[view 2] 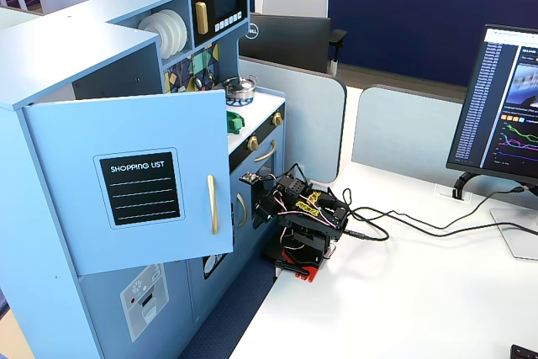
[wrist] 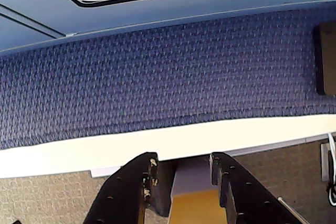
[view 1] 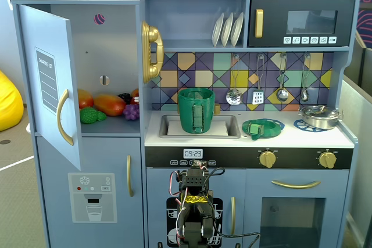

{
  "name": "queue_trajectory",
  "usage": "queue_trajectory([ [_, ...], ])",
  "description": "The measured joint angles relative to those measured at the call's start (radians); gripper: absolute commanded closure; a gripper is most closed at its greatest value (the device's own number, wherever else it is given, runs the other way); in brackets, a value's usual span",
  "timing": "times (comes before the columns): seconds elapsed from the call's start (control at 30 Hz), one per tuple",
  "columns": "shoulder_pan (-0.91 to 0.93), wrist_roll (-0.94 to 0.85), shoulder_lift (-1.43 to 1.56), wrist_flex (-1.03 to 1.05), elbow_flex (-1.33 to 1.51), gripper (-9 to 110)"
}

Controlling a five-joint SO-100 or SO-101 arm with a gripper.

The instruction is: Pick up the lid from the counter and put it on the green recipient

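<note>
In a fixed view, the lid (view 1: 263, 127) lies on the counter right of the green pot (view 1: 196, 110) in the sink; nothing is picked up yet, so the folded arm (view 1: 195, 213) must rise and reach. In the wrist view, the gripper (wrist: 182, 169) (empty) gapes slightly, pointing at carpet. In another fixed view, the arm (view 2: 304, 223) crouches low by the kitchen.

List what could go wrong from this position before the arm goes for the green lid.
1. The gripper is folded low, facing the carpet, below the counter; rising, it could knock the counter's front edge or the knobs.
2. The lid lies flat on a blue burner ring; only its strap handle offers a grip, so the fingers might slip.
3. The green pot stands tall in the sink; a low carry could hit its rim and tip it.
</note>
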Motion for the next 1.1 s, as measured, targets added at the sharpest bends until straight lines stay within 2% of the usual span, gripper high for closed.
queue_trajectory([
  [0.2, 0.094, -0.003, 0.000, 0.000, 0.000, 101],
  [0.53, 0.150, 0.014, -0.061, -0.043, -0.035, 101],
  [0.83, 0.364, -0.114, -0.382, -0.469, -0.517, 101],
  [0.97, 0.460, -0.178, -0.390, -0.746, -0.522, 101],
  [1.1, 0.523, -0.206, -0.403, -1.046, -0.463, 90],
])
